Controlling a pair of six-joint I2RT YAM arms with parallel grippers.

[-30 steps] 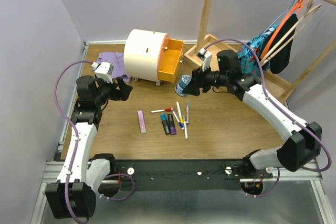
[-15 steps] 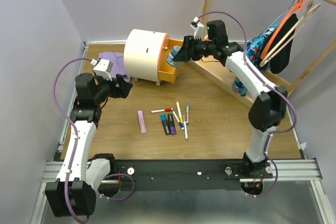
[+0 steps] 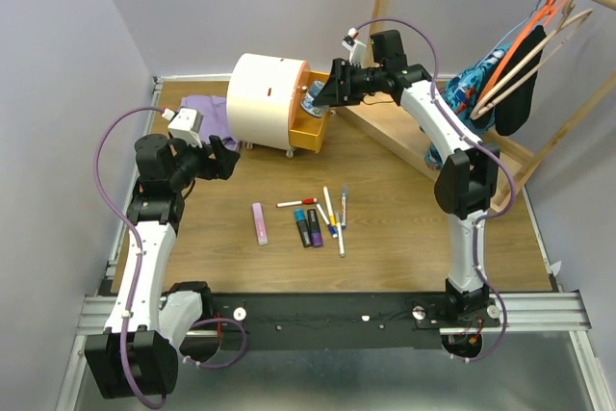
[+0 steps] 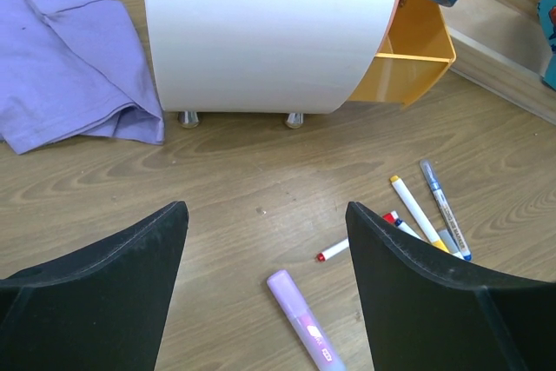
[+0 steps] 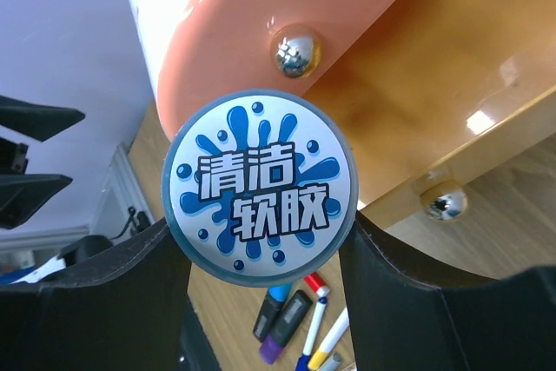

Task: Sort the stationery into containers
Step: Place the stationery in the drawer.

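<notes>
Round tin (image 5: 259,187) grasped by right end effector (image 3: 322,98), held above open orange drawer (image 3: 313,130), not yet dropped in. Left end effector (image 4: 265,288) spread wide, grasping nothing. Pens (image 3: 332,214), markers (image 3: 308,229) and pink bar (image 3: 260,223) unsorted on table (image 3: 404,223).

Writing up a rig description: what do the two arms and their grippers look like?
The left arm and right arm are white links with chunky black joints, each trailing a looping purple cable. The left gripper and right gripper have broad matte-black fingers.
</notes>
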